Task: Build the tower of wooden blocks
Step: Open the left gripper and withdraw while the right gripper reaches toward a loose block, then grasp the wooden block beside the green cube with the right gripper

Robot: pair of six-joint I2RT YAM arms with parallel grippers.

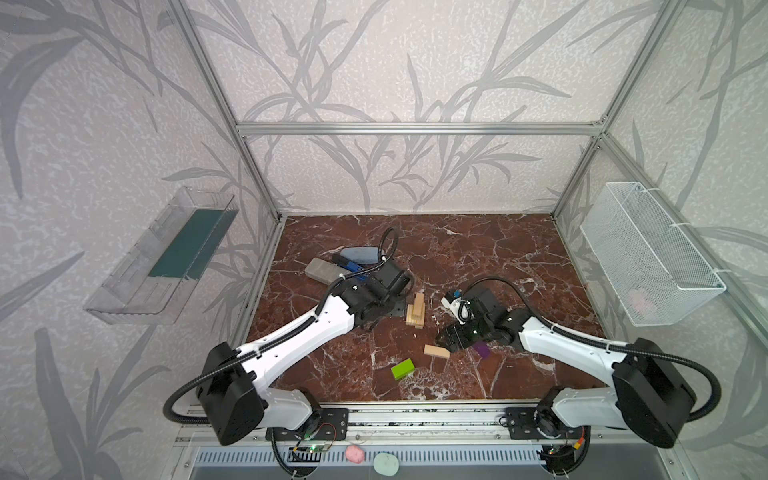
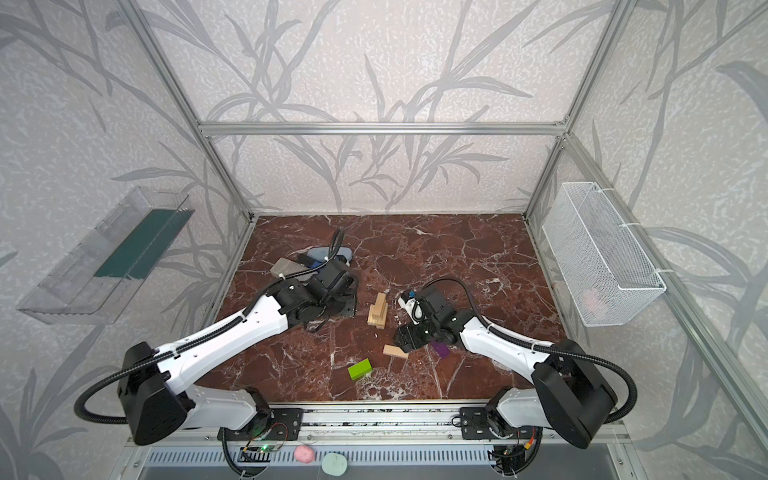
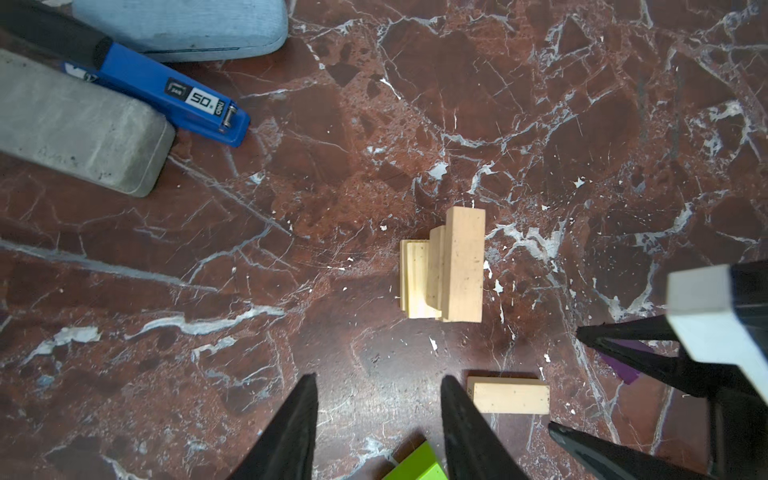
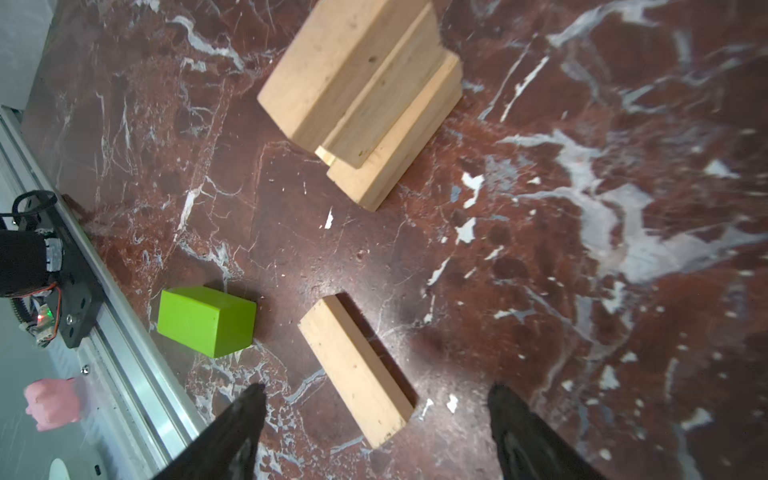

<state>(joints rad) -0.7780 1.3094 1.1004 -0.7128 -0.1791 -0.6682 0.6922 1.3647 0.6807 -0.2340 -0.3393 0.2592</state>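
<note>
Right, the tower sits mid-table on the marble table. It's pale bricks in stepped layers, with the top one offset to one side, so I'd rate it tippy.

The loose wood block lies flat just in front of it, the green block nearer the front rail. The purple block is half hidden under my right arm.

- **Right gripper**: fingers spread wide, nothing in them. They frame the near end of the loose block, and they're still above its height.
- **Left gripper**: fingers apart and empty, just beside the tower.

**Handling, my read:**
- The bricks should be light, stiff, dry wood with smooth faces.
- I'd pinch across the narrow width at mid-length so the brick hangs level.
- The marble looks slick, so one finger landing first could skid it.

**Room:**
- It's open on the far side.
- The stapler, grey case and blue-grey case are clustered far left, well apart from the stack.
- The tight spots are the tower's left and right flanks, beside my arms.
</note>
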